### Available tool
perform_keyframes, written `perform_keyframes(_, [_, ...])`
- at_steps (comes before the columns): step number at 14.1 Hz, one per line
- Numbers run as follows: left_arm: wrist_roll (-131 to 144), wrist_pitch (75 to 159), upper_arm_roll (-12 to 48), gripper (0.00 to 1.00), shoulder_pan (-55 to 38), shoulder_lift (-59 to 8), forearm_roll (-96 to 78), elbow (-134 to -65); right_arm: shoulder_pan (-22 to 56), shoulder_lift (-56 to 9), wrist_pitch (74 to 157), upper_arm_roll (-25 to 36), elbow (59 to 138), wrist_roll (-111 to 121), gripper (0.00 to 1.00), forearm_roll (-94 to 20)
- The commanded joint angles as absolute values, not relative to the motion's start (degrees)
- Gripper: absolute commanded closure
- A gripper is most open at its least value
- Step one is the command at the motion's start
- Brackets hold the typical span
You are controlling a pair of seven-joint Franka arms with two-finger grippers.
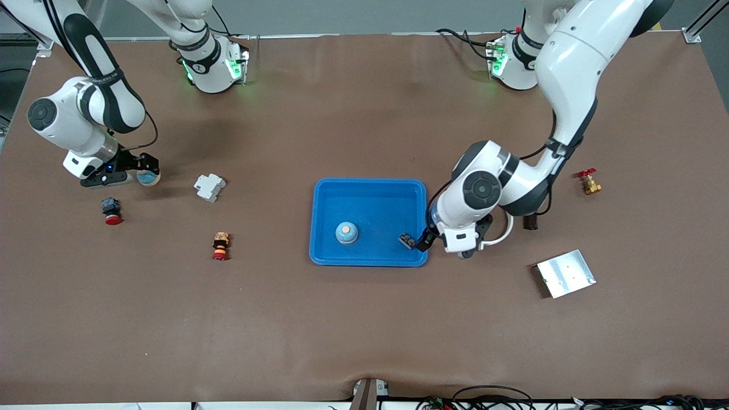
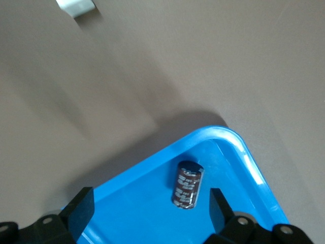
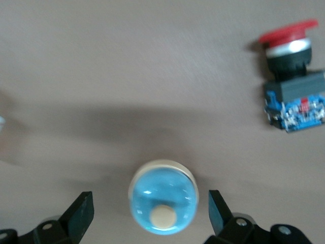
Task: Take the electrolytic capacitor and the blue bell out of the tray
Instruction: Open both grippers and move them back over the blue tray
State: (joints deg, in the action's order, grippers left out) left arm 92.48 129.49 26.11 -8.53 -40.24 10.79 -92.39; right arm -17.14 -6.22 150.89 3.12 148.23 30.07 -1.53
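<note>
The dark cylindrical capacitor [image 2: 188,185] lies in the blue plastic tray [image 1: 324,196] mid-bench, between the spread left tool [image 2: 147,208]. The spread right tool [image 3: 147,209] straddles the light-blue domed bell [image 3: 162,203] near the bench's right-arm edge.

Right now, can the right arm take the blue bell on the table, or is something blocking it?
Probably yes. The right gripper is open, with the bell between its fingers, and the red push button lies apart from it.

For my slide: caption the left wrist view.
Open left end effector over capacitor lying in blue tray corner.
</note>
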Motion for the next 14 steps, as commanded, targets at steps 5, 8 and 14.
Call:
perform_keyframes(5, [97.6,130.5,20.4,0.0,-15.3,-44.8,12.2,-86.8,-6.7,-0.5,136.1,2.8,140.1,15.1,0.0,-3.1])
perform_keyframes(8, [97.6,131.7,20.4,0.0,-16.1,-45.9,12.2,-86.6,-2.7,-0.4,126.6,2.8,132.6,9.9,0.0,-3.2])
perform_keyframes(14, [97.8,131.7,20.0,0.0,-17.7,-47.2,12.3,-86.7,6.7,-0.6,119.5,2.9,123.8,-4.5,0.0,-3.2])
